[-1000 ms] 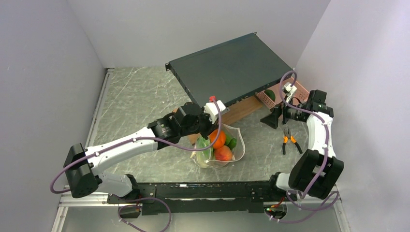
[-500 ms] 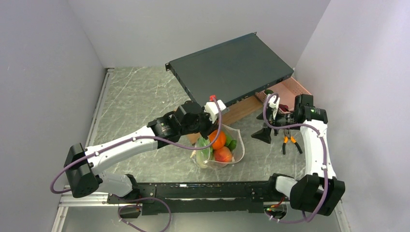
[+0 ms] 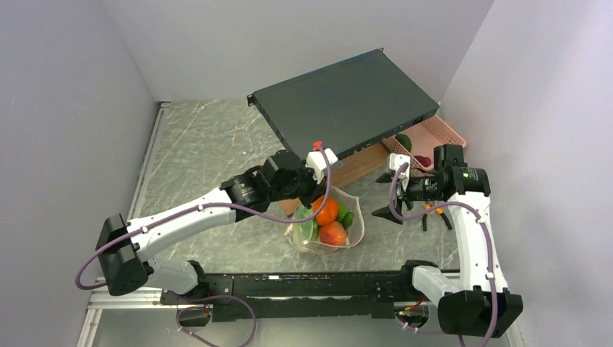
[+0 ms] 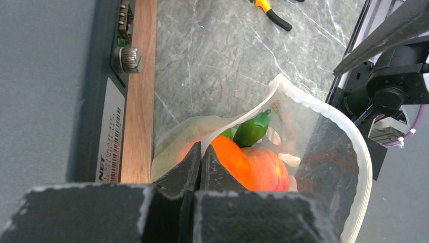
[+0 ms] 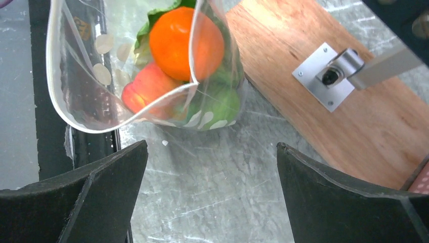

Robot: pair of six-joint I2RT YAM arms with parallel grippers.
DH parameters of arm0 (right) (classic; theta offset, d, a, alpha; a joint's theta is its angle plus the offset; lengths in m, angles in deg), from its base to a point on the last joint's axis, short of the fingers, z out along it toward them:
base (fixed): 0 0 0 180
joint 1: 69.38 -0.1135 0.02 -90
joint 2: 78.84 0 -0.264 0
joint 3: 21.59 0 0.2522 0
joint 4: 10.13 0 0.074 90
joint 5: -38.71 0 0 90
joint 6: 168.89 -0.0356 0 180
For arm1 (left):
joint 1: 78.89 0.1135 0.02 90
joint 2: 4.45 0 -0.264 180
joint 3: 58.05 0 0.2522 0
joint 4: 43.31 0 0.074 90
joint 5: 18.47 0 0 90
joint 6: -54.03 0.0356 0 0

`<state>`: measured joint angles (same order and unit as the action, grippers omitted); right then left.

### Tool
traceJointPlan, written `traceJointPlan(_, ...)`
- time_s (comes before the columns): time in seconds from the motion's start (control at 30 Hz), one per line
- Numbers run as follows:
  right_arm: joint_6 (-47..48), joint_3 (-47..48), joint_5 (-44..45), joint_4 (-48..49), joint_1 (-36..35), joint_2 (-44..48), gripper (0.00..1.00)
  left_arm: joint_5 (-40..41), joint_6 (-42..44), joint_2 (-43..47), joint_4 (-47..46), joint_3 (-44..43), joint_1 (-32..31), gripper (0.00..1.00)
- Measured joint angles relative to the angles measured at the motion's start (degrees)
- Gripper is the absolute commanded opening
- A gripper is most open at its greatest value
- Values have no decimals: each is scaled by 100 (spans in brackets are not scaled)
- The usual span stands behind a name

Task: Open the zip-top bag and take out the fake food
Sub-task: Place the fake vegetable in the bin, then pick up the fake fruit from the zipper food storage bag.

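While the zip-top bag [image 3: 359, 217] stands with its mouth wide open in front of the dark case [image 3: 347, 101], the left gripper [image 3: 309, 204] is clenched on the bag's edge at the side nearest to the case. In the left wrist view its fingertips [image 4: 201, 154] are pressed together with no gap, and the bag's rim [image 4: 354, 136] curves away from them in a loop.

Most of the fake food is inside the bag: an orange round piece [image 3: 326, 210] lies closest to the case, a red-peach piece [image 3: 333, 232] lies on the side away from the case, and green pieces [image 3: 348, 215] are at the right of them. The right wrist view shows the same pieces through the clear wall [image 5: 76, 76], the orange one [image 5: 184, 43] on top.

The right gripper [image 3: 383, 195] hangs in front of the case's right near corner. Its jaws are spread wide and hold nothing, and it is apart from the bag.

A wooden board [image 3: 358, 168] lies under the case's front edge, and the bag is just before it on the table [image 3: 209, 144]. A pink basket [image 3: 434, 137] sits at the case's right end. The pliers [image 3: 434, 211] lie in front of that same end, partly hidden behind the right arm.
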<state>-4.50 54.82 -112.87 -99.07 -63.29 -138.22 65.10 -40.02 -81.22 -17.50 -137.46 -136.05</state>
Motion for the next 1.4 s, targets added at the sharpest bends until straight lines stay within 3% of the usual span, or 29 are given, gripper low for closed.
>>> traceJointPlan(0.5, -1113, 203, 22, 990, -1416, 496, 94, -146, -13, -72, 249, -184, 33, 0)
traceJointPlan(0.83, -1499, 190, 326, 1733, -2337, 1010, 61, -323, -140, -72, 234, -184, 85, 0)
traceJointPlan(0.97, -1449, -4, 509, 1941, -2761, 1016, 53, -439, -188, -72, 223, -188, 118, 0)
traceJointPlan(1.4, -1311, -1001, 2037, 3353, -4631, 623, 55, -590, -380, -72, 175, -188, 138, 0)
